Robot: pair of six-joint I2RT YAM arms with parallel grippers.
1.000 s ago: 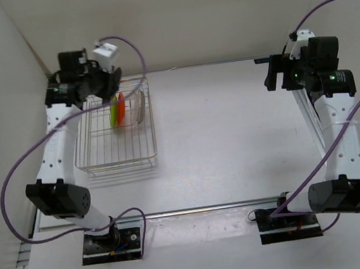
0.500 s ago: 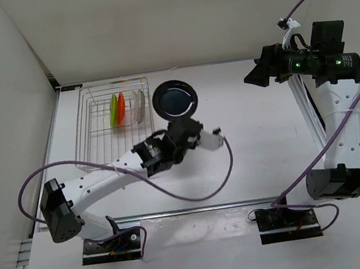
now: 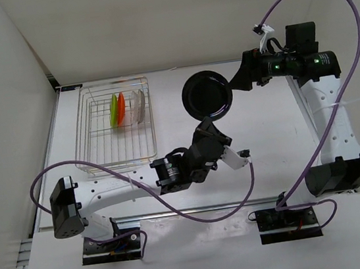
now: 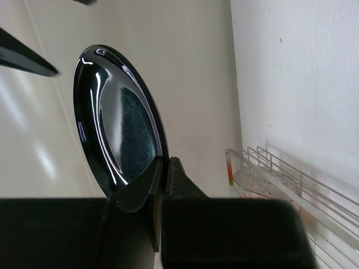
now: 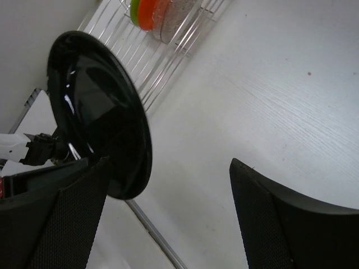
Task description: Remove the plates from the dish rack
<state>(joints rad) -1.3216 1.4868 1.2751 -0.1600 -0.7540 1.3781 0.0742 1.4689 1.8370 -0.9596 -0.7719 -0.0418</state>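
A glossy black plate (image 3: 207, 96) is held up nearly flat above the middle of the table. My left gripper (image 3: 207, 125) is shut on its rim; the left wrist view shows the plate (image 4: 115, 120) pinched between both jaws of the gripper (image 4: 164, 163). My right gripper (image 3: 235, 81) stands open at the plate's right edge. In the right wrist view the plate (image 5: 95, 112) sits just inside the left fingertip (image 5: 84, 190), untouched by the other one. The dish rack (image 3: 150, 122) at the back left holds a lime green plate (image 3: 114, 111), an orange plate (image 3: 121, 109) and clear plates (image 3: 138, 105), all upright.
A metal rail (image 3: 196, 208) runs along the table's near edge, between the arm bases. White walls close the left and back sides. The left arm's purple cable (image 3: 241, 193) loops low over the table in front of the rack.
The left arm has lifted the black plate out of the rack and carried it right to mid-table. The right arm has swung left toward the plate, its jaws narrowing slightly.
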